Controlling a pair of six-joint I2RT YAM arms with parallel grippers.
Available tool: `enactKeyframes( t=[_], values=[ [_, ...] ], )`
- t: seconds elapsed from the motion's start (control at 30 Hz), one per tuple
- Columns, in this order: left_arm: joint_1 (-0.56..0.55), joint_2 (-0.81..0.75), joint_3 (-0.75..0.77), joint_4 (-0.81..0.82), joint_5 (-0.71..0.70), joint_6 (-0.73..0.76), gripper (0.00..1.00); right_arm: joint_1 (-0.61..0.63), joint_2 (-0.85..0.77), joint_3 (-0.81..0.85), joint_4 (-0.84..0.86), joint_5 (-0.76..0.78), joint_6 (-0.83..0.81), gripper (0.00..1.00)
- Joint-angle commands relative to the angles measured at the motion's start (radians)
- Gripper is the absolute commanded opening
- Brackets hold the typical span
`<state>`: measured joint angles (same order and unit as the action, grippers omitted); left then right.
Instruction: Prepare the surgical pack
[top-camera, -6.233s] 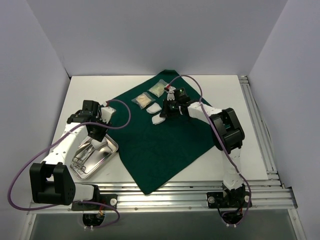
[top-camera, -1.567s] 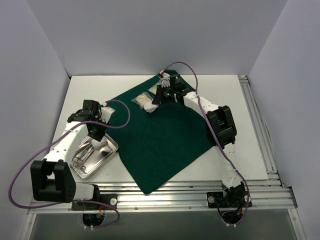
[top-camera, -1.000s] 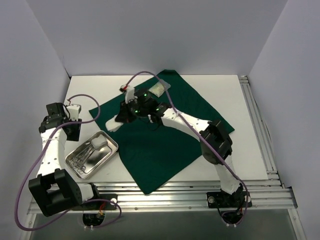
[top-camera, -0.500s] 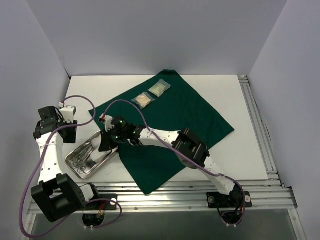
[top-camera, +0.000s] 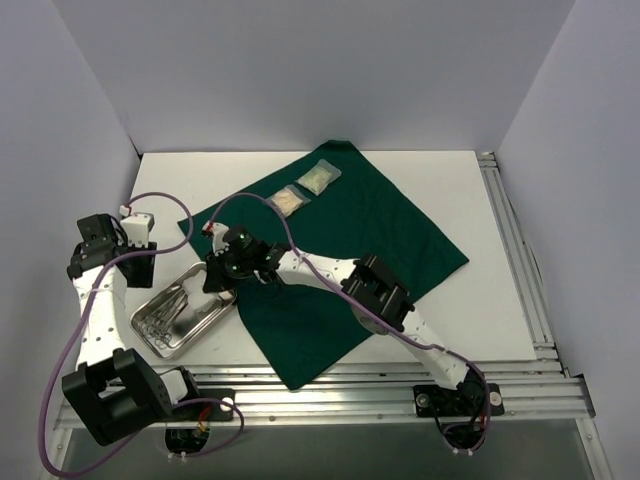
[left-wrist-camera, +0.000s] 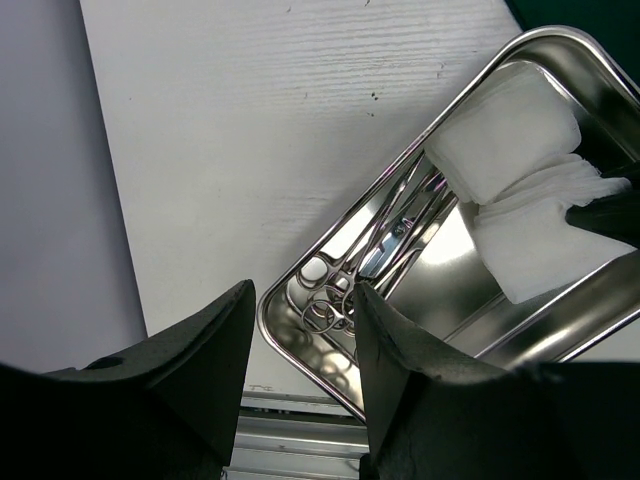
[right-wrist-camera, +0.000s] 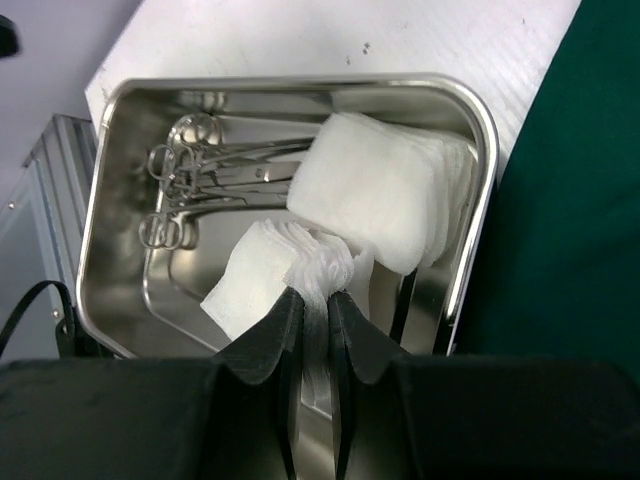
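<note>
From above, my right hand (top-camera: 220, 278) is over the steel tray (top-camera: 170, 345) near the counter's (top-camera: 480, 200) near left corner, beside the green drape (top-camera: 350, 240). My left hand (top-camera: 138, 262) hangs near the left edge.

Left wrist: my fingers (left-wrist-camera: 225, 340) are spread above the instruments (left-wrist-camera: 380, 240).

Right wrist: I pinch one gauze pad (right-wrist-camera: 255, 280) in the tray, just beside the other pad (right-wrist-camera: 375, 190).

The tips of the steel instruments (right-wrist-camera: 215, 170) in the steel tray (right-wrist-camera: 300, 80) hide under the top gauze pad (right-wrist-camera: 375, 190). The lower gauze pad (right-wrist-camera: 255, 275) has its near edge lost between the jaws of the right gripper (right-wrist-camera: 318, 300). In the left wrist view, the left gripper (left-wrist-camera: 305, 290) covers the tray's near corner.
</note>
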<state>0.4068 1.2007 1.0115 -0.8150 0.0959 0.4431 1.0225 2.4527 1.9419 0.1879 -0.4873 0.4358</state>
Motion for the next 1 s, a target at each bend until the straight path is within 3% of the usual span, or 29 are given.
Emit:
enactKeyframes(
  t=[0.0, 0.5, 0.83, 0.97],
  values=[
    [0.004, -0.018, 0.021, 0.000, 0.034, 0.014, 0.53, 0.011, 0.026, 0.052, -0.042, -0.014, -0.023, 0.00],
    [0.004, -0.012, 0.025, -0.006, 0.061, 0.017, 0.53, 0.036, 0.006, 0.074, -0.116, 0.128, -0.126, 0.00],
    [0.003, -0.016, 0.036, -0.036, 0.097, 0.029, 0.53, 0.054, -0.058, 0.061, -0.133, 0.243, -0.187, 0.30],
    [0.001, -0.015, 0.041, -0.046, 0.116, 0.032, 0.53, 0.054, -0.084, 0.068, -0.130, 0.259, -0.197, 0.32]
  ],
)
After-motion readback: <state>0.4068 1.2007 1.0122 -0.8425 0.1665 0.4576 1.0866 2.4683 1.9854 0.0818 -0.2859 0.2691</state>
